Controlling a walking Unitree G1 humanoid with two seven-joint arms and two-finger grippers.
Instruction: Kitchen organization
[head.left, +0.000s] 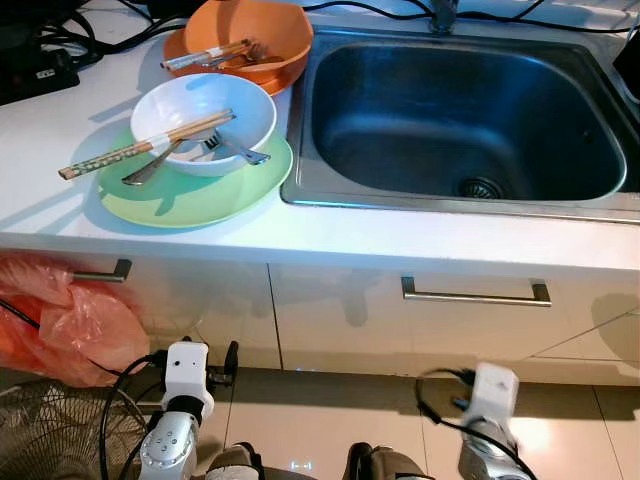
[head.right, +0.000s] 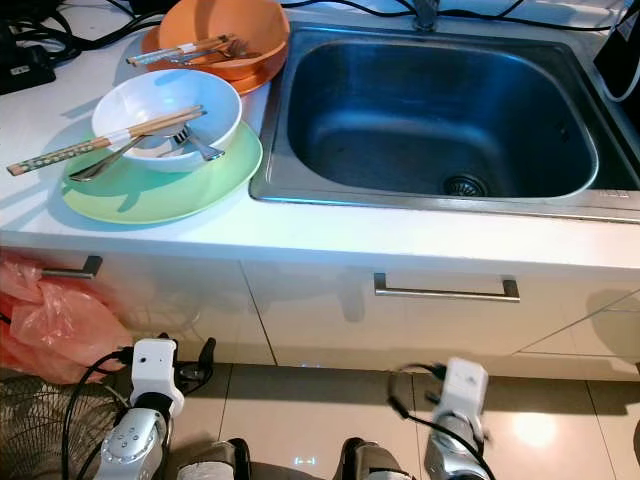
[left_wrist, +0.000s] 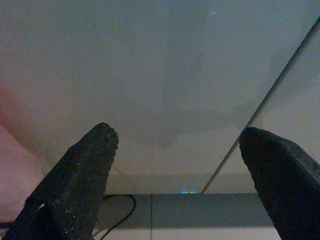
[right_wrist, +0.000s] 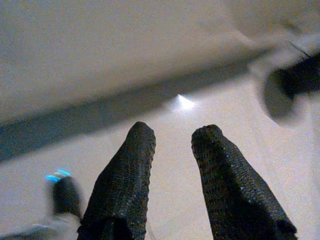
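The left gripper (left_wrist: 175, 165) hung low in front of the cabinet, its two fingers (left_wrist: 80, 175) spread wide apart on nothing, aimed at the pale door and the toe-kick below it. The right gripper (right_wrist: 172, 160) was moving quickly near the floor, its fingers a small gap apart, nothing between them, over glossy tile.

Outward and up, at about 12 o'clock from both arms, ran the white counter (head.left: 330, 240). At about 11 o'clock sat the dishes: a white bowl (head.left: 203, 120) resting on a green plate (head.left: 200, 195), with chopsticks (head.left: 140, 148) laid across the bowl's rim, their ends jutting past it toward 8 o'clock, and a fork (head.left: 225, 148) and spoon (head.left: 150, 168) leaning from inside the bowl. Just behind, touching or nearly so, was an orange bowl (head.left: 262, 40) with more utensils in it. The sink (head.left: 470, 110) lay at 1 o'clock, empty, right beside the plate.

The bowls and plate looked rigid, smooth and likely breakable, so slippery under hard fingers. The rim of the white bowl at its near edge seemed the best grip; loose chopsticks would probably roll off if it tilted, so they wanted lifting first, pinched mid-length. A pink bag (head.left: 60, 320) hung at 9 o'clock from a handle (head.left: 100, 272).
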